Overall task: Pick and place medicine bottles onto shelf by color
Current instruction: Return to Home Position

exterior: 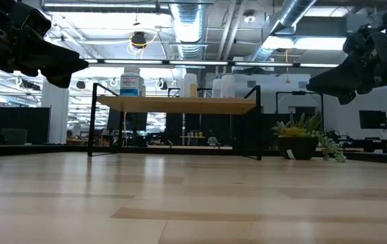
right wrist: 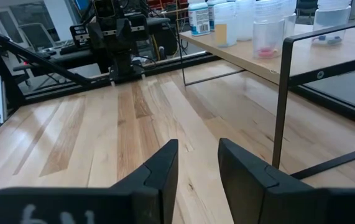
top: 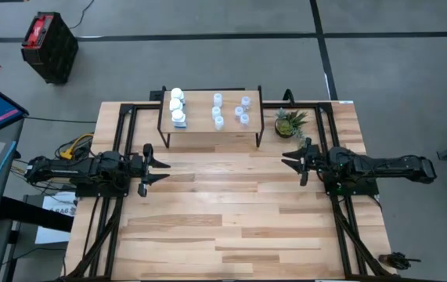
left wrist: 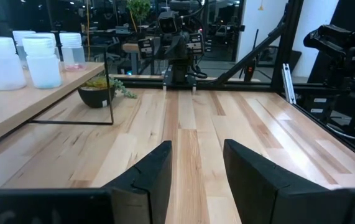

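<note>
The shelf (top: 210,113), a light-wood top on thin black legs, stands at the table's far side. On it stand three bright white bottles (top: 177,106) at its left end and several translucent pale bottles (top: 230,110) toward its middle and right; they also show in the low view (exterior: 179,85). My left gripper (top: 160,170) is open and empty over the table's left part, near the shelf's left leg. My right gripper (top: 289,162) is open and empty at the right, near the shelf's right leg.
A small green potted plant (top: 290,123) stands right of the shelf at the far edge. Black frame rails (top: 113,204) run along both sides of the table. The slatted wooden tabletop (top: 231,211) lies bare between and in front of the arms.
</note>
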